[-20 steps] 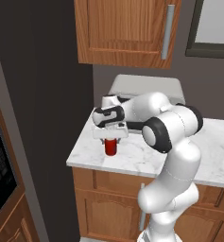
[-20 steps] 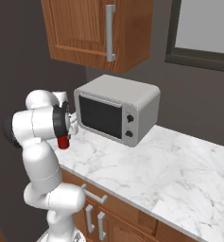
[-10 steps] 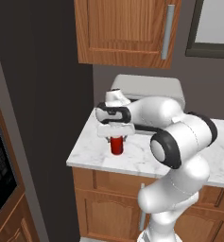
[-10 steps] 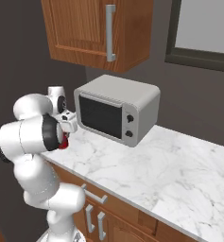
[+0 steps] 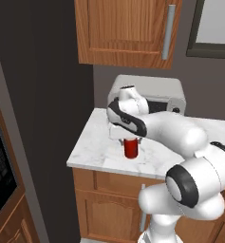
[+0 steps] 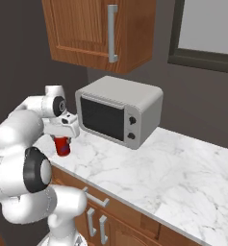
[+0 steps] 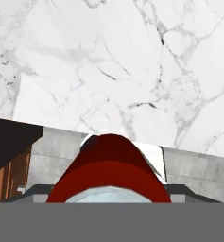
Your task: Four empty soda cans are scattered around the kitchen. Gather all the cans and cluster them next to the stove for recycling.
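Can (image 5: pixel 130 148): red, upright, held in the air by the gripper, near the white marble desk's front edge at the left end; seen in the right base view at (image 6: pixel 62 146), and close up in the hand view (image 7: pixel 108 172) with its silvery top towards the camera.
Gripper (image 5: pixel 129 140): straight above the can, pointing down; fingers reach down on either side of the can's top.
Jaws: partly open, astride the upper part of the can; they hold the can by its sides, and the can's base is off the desk.
Arm: white, bent over the desk from the near side, hand lowest, just over the can.
Microwave (image 6: pixel 119 110): grey, dark door, two knobs on the right of its front; stands on the desk against the wall, behind and to the right of the can, apart from it.
Wall cupboard (image 5: pixel 128 31): wood, with a long steel handle, above the microwave.
Desk, rest: bare marble stretching right of the microwave; wood drawers and doors with steel handles beneath.
Window (image 6: pixel 207 29): dark frame, on the wall at upper right.
Tall unit (image 5: pixel 2 161): dark panel in a wood frame, at the far left, left of the desk.
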Tool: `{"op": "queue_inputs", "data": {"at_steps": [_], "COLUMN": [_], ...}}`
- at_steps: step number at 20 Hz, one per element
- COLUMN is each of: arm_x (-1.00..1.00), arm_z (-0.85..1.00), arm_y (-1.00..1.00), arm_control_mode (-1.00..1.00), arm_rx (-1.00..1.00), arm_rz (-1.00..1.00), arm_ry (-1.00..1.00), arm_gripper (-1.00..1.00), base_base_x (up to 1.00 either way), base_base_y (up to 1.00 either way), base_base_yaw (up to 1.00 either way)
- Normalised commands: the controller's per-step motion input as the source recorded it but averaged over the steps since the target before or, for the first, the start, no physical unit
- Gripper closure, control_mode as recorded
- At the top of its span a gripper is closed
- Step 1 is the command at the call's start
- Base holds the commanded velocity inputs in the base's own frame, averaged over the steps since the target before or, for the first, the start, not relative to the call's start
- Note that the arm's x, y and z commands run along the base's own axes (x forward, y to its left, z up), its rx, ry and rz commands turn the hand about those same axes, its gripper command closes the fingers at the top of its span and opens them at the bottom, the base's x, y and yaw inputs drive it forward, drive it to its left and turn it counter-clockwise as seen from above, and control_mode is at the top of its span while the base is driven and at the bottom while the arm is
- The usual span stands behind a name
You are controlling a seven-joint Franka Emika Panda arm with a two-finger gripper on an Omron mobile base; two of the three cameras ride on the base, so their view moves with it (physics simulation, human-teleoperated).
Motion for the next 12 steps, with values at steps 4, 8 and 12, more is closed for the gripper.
{"op": "queue_inputs", "data": {"at_steps": [4, 8, 12], "arm_x": [-0.63, -0.09, 0.00], "arm_z": [0.25, 0.01, 0.00], "arm_y": [-0.37, -0.23, 0.00], "arm_control_mode": [-1.00, -1.00, -1.00], "arm_rx": [-0.02, 0.00, 0.00], "arm_rz": [0.00, 0.00, 0.00], "arm_ry": [-0.03, -0.02, 0.00], "arm_gripper": [1.00, 1.00, 1.00], "base_base_x": [0.00, 0.00, 0.00], "base_base_y": [0.00, 0.00, 0.00], "base_base_yaw": [0.00, 0.00, 0.00]}}
